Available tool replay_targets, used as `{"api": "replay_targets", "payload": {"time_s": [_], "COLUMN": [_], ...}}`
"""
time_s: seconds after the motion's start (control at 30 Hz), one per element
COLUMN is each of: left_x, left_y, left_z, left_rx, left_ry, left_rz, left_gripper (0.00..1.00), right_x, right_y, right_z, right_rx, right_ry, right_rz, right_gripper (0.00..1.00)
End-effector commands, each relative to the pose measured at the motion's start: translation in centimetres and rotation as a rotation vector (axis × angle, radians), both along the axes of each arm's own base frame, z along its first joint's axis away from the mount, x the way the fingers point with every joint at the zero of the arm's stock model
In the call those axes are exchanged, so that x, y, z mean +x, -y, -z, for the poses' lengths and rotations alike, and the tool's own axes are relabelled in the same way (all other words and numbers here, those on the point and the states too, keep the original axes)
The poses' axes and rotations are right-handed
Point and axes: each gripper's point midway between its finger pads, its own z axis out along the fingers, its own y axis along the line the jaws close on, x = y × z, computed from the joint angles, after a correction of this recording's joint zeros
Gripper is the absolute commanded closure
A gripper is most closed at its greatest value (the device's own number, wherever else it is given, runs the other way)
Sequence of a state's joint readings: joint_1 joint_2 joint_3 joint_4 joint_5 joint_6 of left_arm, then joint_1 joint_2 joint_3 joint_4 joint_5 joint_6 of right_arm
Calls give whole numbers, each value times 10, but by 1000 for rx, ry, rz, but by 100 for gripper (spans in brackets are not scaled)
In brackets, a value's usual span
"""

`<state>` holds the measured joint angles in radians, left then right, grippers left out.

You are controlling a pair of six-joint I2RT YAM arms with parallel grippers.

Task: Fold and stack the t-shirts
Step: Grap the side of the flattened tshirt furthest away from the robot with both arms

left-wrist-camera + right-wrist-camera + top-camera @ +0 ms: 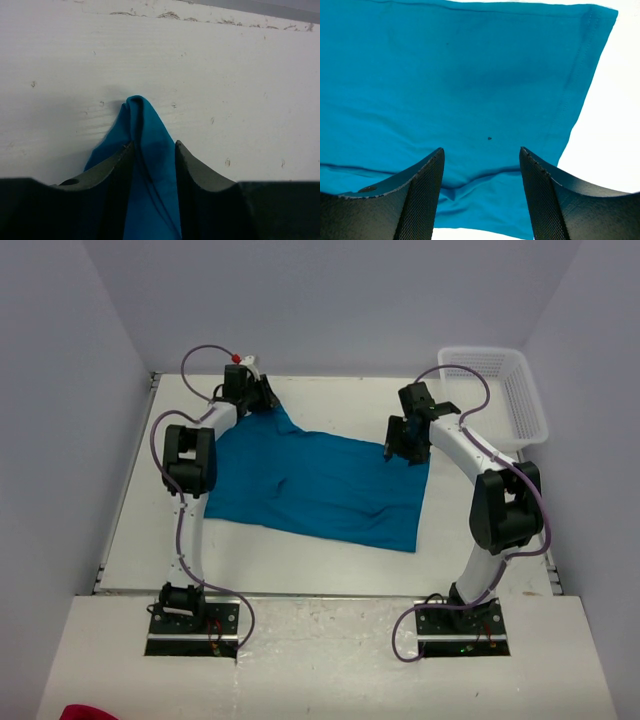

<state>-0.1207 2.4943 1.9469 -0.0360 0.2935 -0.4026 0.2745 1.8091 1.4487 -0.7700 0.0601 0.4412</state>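
One teal-blue t-shirt lies spread on the white table, wrinkled, with its far left corner drawn out to a point. My left gripper sits at that corner. In the left wrist view the bunched cloth fills the gap between the fingers, and the left gripper is closing on it. My right gripper hovers over the shirt's far right edge. Its jaws stand partly open above the flat cloth, near a hemmed edge, holding nothing.
A white plastic basket stands at the back right corner. Grey walls close in the table on three sides. Something red shows at the bottom left edge, in front of the arm bases.
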Motion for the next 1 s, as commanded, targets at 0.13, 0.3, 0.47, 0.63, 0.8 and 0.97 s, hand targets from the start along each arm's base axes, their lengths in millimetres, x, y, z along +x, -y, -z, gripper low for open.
{"api": "replay_targets", "payload": {"time_s": [0.13, 0.3, 0.47, 0.63, 0.8, 0.97], "left_x": [16, 18, 22, 25, 25, 19], "left_y": [-2, -5, -4, -3, 1, 3], "left_z": [-12, -5, -2, -1, -22, -66], "left_rx": [-65, -75, -103, -125, -143, -169], "left_ry": [54, 50, 54, 56, 98, 175], "left_rz": [14, 8, 3, 9, 26, 35], "left_gripper": [60, 66, 82, 100, 100, 100], "right_x": [7, 9, 10, 10, 9, 10], "right_y": [2, 6, 10, 9, 7, 5], "right_z": [-10, -9, -14, -14, -4, 0], "right_rx": [-8, -25, -41, -34, -33, -24], "right_ry": [38, 34, 39, 38, 13, 10], "right_rz": [0, 36, 50, 47, 45, 44], "right_gripper": [37, 37, 39, 39, 39, 40]}}
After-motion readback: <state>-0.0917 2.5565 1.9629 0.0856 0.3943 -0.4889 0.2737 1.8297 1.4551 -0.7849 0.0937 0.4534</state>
